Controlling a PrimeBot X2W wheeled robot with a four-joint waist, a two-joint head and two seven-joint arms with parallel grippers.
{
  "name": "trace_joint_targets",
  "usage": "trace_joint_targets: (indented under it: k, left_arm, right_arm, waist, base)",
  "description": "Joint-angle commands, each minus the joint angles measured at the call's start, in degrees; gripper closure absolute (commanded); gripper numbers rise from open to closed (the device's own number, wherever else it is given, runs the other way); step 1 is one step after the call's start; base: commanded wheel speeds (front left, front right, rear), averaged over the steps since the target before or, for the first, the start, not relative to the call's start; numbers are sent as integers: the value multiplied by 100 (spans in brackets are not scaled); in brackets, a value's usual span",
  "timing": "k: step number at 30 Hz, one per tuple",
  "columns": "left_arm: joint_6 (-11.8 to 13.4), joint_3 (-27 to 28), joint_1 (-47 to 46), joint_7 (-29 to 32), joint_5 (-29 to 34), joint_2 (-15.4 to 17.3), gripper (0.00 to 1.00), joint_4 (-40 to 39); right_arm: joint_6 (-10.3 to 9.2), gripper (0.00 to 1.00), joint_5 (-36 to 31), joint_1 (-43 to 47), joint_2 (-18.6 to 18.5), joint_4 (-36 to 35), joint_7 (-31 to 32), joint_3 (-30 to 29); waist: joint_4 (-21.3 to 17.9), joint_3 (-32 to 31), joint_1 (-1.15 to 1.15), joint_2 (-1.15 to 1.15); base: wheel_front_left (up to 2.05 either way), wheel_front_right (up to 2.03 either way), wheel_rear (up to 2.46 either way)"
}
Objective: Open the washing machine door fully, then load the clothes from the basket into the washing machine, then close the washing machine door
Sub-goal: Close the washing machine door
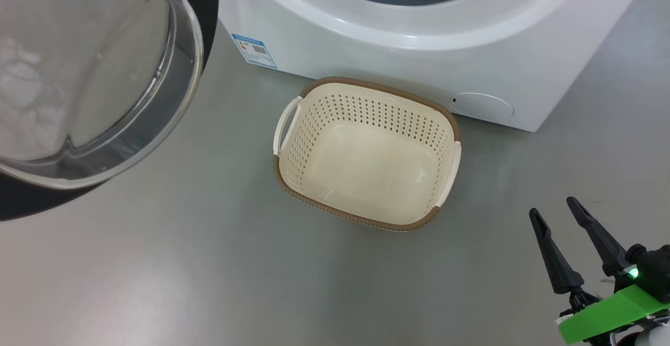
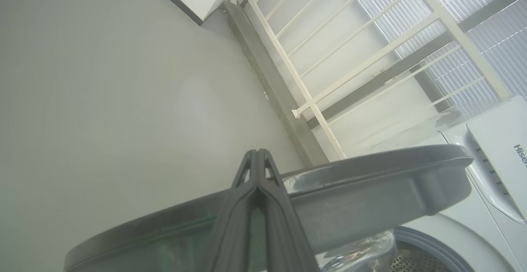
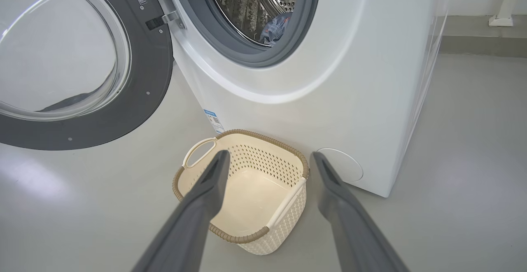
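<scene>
The washing machine stands with its door swung wide open to the left. The cream basket sits on the floor in front of it with nothing inside. A bit of blue printed clothes lies inside the steel drum. My right gripper is open, hovering near the basket with nothing between its fingers. My left gripper is shut, fingers pressed together, right against the door's dark rim.
Grey floor spreads all around the basket. A round lower flap sits on the machine's front. A cream railing and a wall base lie beyond the machine in the left wrist view.
</scene>
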Motion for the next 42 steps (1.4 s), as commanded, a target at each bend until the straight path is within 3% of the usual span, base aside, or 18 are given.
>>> trace_joint_targets:
  k: [1,17,42]
  left_arm:
    - [-17,6,-43,238,-76,300,100,-174]
    - [-17,-320,210,826,-185,279,100,-683]
    - [-17,-378,644,1874,-707,383,100,-1416]
  right_arm:
    - [16,0,-32,-77,-55,-121,-27,132]
    - [16,0,-29,-44,95,-88,-27,133]
    - [16,0,3,81,215,-56,-27,81]
  waist:
    - [10,-18,0,0]
    - [109,-193,0,0]
    - [178,-487,0,0]
  base:
    - [0,0,0]
    - [0,0,0]
    - [0,0,0]
